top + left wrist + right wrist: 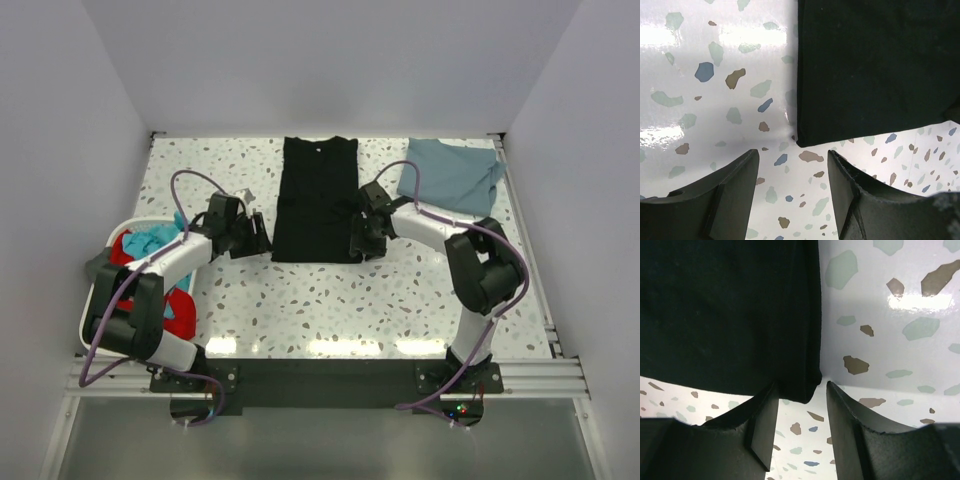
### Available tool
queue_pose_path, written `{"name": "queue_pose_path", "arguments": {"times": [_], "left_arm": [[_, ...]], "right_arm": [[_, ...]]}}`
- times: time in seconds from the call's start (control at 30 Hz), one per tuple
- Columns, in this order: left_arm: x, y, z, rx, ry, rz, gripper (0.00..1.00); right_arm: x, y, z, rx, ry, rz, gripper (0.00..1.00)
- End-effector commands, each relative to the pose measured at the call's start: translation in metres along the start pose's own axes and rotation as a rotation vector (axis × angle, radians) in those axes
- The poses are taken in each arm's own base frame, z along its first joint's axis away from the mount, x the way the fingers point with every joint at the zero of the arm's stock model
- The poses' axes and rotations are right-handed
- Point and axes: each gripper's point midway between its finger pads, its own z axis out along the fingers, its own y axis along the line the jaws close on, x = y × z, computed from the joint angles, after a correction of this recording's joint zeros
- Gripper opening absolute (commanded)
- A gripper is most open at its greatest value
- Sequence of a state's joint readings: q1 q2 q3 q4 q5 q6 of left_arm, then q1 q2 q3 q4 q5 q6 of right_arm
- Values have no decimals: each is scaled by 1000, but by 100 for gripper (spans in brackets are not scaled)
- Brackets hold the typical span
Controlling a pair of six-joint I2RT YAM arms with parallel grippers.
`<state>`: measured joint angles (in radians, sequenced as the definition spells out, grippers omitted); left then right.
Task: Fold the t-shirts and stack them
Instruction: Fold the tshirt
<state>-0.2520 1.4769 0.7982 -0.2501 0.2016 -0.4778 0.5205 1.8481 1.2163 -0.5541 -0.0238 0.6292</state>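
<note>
- Right now my left end effector (256,236) sits low over the speckled terrazzo worktop (300,300), its two dark fingers (735,195) spread well apart with nothing between them.
- Just ahead of that gap lies the near left corner of the plain black cloth t-shirt (870,70). The corner is close to my fingertips but not touching them, and bare worktop (715,100) shows in between.
- My right end effector (801,390) is at the shirt's near right corner, about half open.
- That corner of the plain black cloth t-shirt (725,315) pokes into the space between my right fingers (860,435). A sliver of worktop shows on either side of the cloth, so I have no hold on it.
- From above, the plain black cloth t-shirt (318,195) lies flat as a long, narrow rectangle between my two end effectors, stretching away from both toward the far edge of the worktop.
- The dusty slate-blue cloth t-shirt (452,175) lies folded flat in a rough rectangle, well beyond my right end effector and out to its right, near the far right corner.
- Behind and to the left of my left end effector stands a white plastic laundry basket (86,305), with teal cloth (150,240) and red cloth (120,250) inside it.
</note>
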Motion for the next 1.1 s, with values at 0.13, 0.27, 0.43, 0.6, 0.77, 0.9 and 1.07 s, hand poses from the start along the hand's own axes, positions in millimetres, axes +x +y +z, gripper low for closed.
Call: {"name": "queue_pose_path", "arguments": {"times": [0.13,0.27,0.43,0.6,0.77,0.9,1.07], "left_arm": [[-9,-8,-4,6,-34,29,60],[-9,-8,-2,-27,-34,42,58],[-10,-4,4,-74,-29,31,55],[-8,-6,14,-85,-11,43,51],[-1,-8,24,-103,11,62,49],[4,-11,29,-106,25,76,49],[6,-9,34,-114,30,80,48]], "right_arm": [[5,-2,15,-4,16,11,41],[8,-4,21,3,28,5,33],[9,-5,22,8,34,4,29],[12,-7,21,11,36,6,26],[14,-9,20,12,37,9,26],[13,-8,18,10,32,7,25],[13,-8,17,12,31,10,25]]}}
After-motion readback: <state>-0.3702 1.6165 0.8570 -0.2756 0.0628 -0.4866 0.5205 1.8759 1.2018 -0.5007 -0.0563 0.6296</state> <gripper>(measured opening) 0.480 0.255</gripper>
